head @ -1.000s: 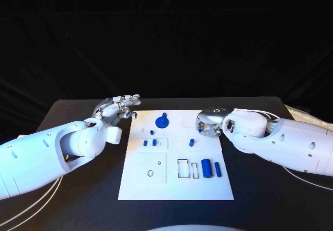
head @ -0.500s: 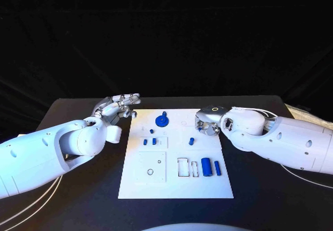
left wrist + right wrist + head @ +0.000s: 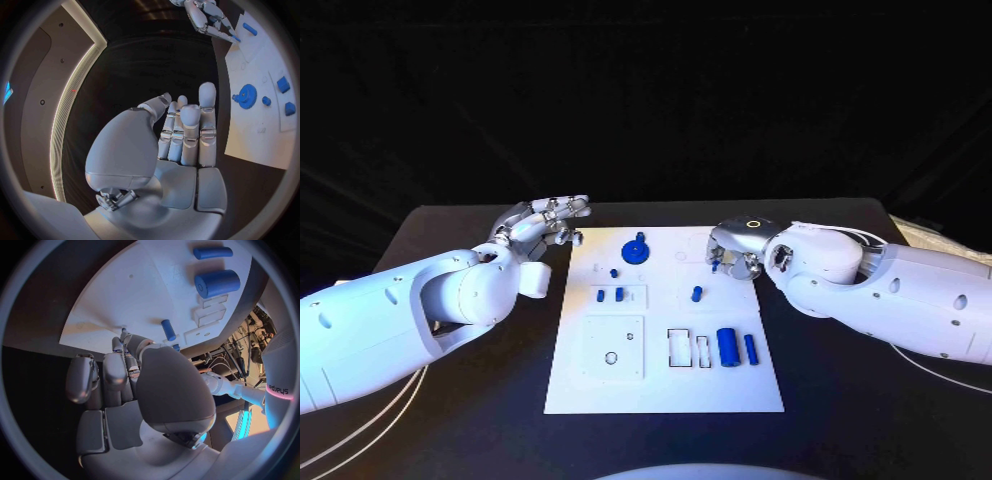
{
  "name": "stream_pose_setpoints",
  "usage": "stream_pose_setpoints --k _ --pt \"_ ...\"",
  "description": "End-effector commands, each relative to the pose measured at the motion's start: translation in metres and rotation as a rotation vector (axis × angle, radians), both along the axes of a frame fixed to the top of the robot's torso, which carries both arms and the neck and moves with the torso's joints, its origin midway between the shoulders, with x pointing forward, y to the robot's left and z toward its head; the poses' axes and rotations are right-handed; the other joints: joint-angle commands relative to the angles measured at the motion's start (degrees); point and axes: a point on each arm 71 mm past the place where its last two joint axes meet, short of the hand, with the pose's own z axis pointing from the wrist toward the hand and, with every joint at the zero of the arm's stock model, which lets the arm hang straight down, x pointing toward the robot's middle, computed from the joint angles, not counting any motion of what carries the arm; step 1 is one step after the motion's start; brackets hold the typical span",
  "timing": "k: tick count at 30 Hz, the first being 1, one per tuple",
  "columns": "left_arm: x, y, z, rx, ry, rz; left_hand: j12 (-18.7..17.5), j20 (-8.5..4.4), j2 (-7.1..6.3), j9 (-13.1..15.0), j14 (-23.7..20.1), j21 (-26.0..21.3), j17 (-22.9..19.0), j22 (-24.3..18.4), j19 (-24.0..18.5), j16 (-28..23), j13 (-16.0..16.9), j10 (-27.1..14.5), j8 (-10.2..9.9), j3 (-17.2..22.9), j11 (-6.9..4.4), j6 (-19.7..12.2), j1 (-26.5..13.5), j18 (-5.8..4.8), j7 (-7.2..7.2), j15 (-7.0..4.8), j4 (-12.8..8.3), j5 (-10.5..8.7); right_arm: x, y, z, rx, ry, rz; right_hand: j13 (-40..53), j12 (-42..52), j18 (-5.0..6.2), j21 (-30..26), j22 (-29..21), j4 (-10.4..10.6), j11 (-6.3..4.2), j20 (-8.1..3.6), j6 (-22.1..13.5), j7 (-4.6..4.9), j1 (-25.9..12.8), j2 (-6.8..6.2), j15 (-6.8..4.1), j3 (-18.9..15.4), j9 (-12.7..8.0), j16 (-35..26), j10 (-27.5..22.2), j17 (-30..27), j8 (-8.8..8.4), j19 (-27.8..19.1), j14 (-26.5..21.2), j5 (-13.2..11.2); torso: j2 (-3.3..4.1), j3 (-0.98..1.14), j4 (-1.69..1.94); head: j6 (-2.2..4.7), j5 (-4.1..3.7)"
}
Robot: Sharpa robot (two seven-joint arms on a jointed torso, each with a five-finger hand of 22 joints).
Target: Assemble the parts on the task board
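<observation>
Fingers [image 3: 115, 371] of the right hand [image 3: 737, 249] curl inward over the white task board [image 3: 664, 385], and whether they pinch a small blue piece cannot be told — a speck of blue shows at their tips in the head view, but the wrist view does not settle it.

On the board, a blue gear [image 3: 636, 251] sits near the far edge, with a small blue peg [image 3: 697, 294] just inboard of the right hand. Two short blue blocks [image 3: 609, 295] stand in a raised rectangular tile toward the board's left side. Nearer the robot, a fat blue cylinder [image 3: 727, 347] and a slimmer blue rod [image 3: 751, 348] lie side by side, next to a pair of outlined rectangular slots [image 3: 691, 349]. The board rests in the middle of the black table [image 3: 473, 420].

Off the board's far left corner, the left hand [image 3: 545, 221] hovers empty, fingers together and extended, palm bare in its own wrist view.

Risks from here look plain. With the right hand hovering low over the board's far right part, a careless descent could knock the peg beside it or nudge the board itself — either would shift every target. If a piece is indeed pinched, a loose hold could let it drop and roll.
</observation>
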Motion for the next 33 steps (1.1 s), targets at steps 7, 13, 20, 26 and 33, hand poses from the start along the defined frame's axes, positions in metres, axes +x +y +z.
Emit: stream_pose_setpoints --k 7,13,20,26,33 --pt "-0.001 -0.002 0.001 -0.011 -0.002 -0.01 0.41 -0.04 -0.02 -0.09 -0.54 -0.33 -0.13 -0.14 -0.12 -0.23 0.09 -0.55 0.17 -0.13 0.13 -0.53 0.63 0.71 0.02 0.03 -0.23 0.2 -0.006 0.001 0.015 0.059 -0.042 -0.014 0.05 0.16 -0.51 0.46 0.27 -0.07 -0.25 0.01 0.46 0.11 -0.72 -0.12 0.31 0.59 0.15 0.33 0.87 0.09 0.14 0.56 1.53 -0.24 0.06 0.01 0.09 -0.01 0.03" --pt "-0.001 -0.003 0.001 -0.012 -0.002 -0.012 0.44 -0.04 -0.02 -0.1 -0.55 -0.4 -0.15 -0.18 -0.12 -0.23 0.09 -0.62 0.16 -0.16 0.14 -0.58 0.68 0.72 0.04 0.04 -0.27 0.2 -0.018 0.018 0.022 0.108 -0.027 0.032 0.05 0.14 -0.51 0.49 0.3 -0.09 -0.25 0.02 0.48 0.12 -0.78 -0.16 0.31 0.62 0.16 0.38 0.89 0.13 0.14 0.57 1.53 -0.26 0.03 -0.02 0.04 -0.11 0.34" --pt "-0.001 -0.006 0.001 -0.016 -0.001 -0.021 0.46 -0.04 -0.01 -0.1 -0.56 -0.42 -0.17 -0.2 -0.12 -0.23 0.1 -0.66 0.16 -0.18 0.16 -0.6 0.72 0.71 0.05 0.04 -0.3 0.2 -0.039 0.057 0.027 0.171 0.008 0.141 0.04 0.04 -0.52 0.56 0.38 -0.27 -0.23 0.03 0.47 0.22 -0.82 -0.19 0.32 0.83 0.19 0.49 0.93 0.21 0.1 0.6 1.55 -0.21 0.06 -0.03 0.12 -0.43 0.98" --pt "-0.003 -0.01 0.001 -0.017 -0.004 -0.034 0.47 -0.04 -0.01 -0.1 -0.57 -0.43 -0.17 -0.21 -0.12 -0.23 0.1 -0.68 0.16 -0.19 0.16 -0.61 0.73 0.71 0.05 0.04 -0.31 0.2 -0.055 0.091 0.02 0.202 0.058 0.228 0.03 -0.09 -0.51 0.57 0.37 -0.54 -0.17 0.05 0.42 0.34 -0.84 -0.21 0.35 1.09 0.23 0.53 0.97 0.19 0.03 0.57 1.55 -0.08 0.08 -0.14 0.02 -0.87 2.15" --pt "-0.005 -0.013 0.002 -0.021 -0.004 -0.047 0.47 -0.04 -0.01 -0.1 -0.57 -0.43 -0.17 -0.21 -0.12 -0.23 0.1 -0.68 0.16 -0.19 0.16 -0.61 0.73 0.71 0.05 0.04 -0.31 0.2 -0.067 0.114 0.001 0.206 0.109 0.286 0.02 -0.27 -0.49 0.56 0.33 -0.8 -0.08 0.08 0.32 0.46 -0.91 -0.2 0.41 1.35 0.25 0.56 0.92 0.15 -0.08 0.51 1.53 0.12 0.07 -0.1 -0.02 -1.25 2.97"
